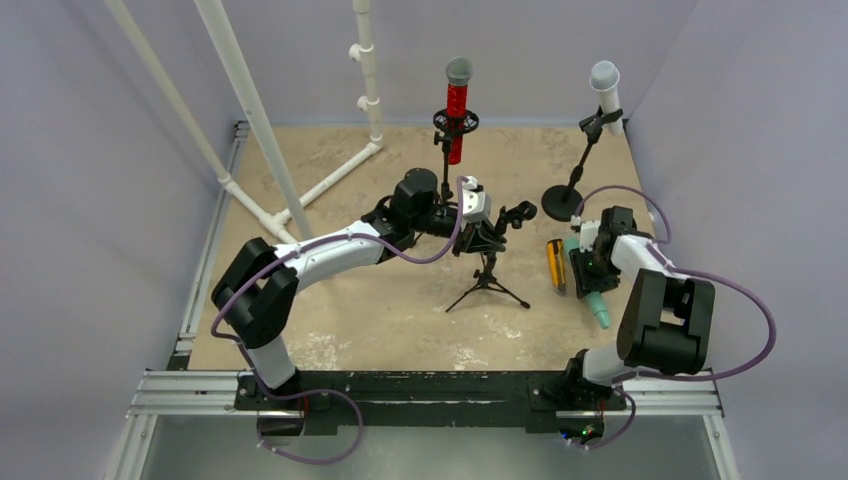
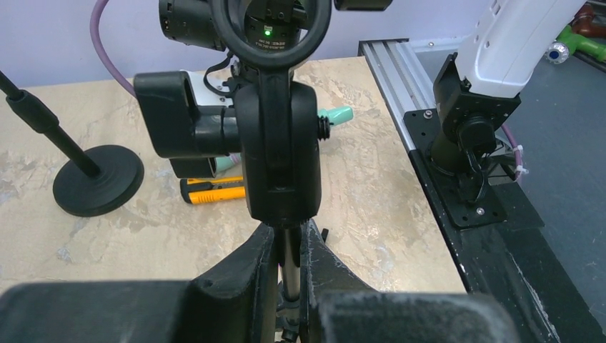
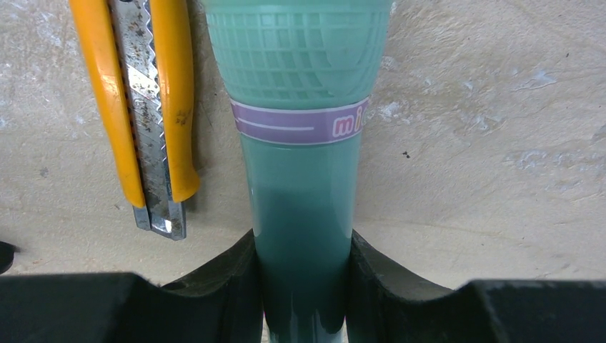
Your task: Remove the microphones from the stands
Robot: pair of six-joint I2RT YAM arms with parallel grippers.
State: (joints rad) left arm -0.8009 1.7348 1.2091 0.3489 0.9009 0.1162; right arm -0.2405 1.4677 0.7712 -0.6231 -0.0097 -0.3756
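A small black tripod stand point(image 1: 487, 285) stands mid-table, and its holder point(image 2: 279, 143) has no microphone in it. My left gripper point(image 2: 288, 250) is shut on the stand's thin pole point(image 2: 288, 268) just under the holder. A teal toy microphone point(image 3: 300, 186) with a purple band lies low along the table to the right of the stand. My right gripper point(image 3: 304, 286) is shut on its handle. From above, its tail point(image 1: 599, 312) sticks out toward the near edge, past the right gripper point(image 1: 590, 265). Whether it touches the table I cannot tell.
A yellow utility knife point(image 3: 146, 107) lies just left of the teal microphone, parallel to it. At the back a red microphone point(image 1: 457, 105) sits in its own stand. A white one point(image 1: 606, 88) sits in a round-base stand point(image 1: 562, 203). White pipes point(image 1: 330, 180) cross the back left.
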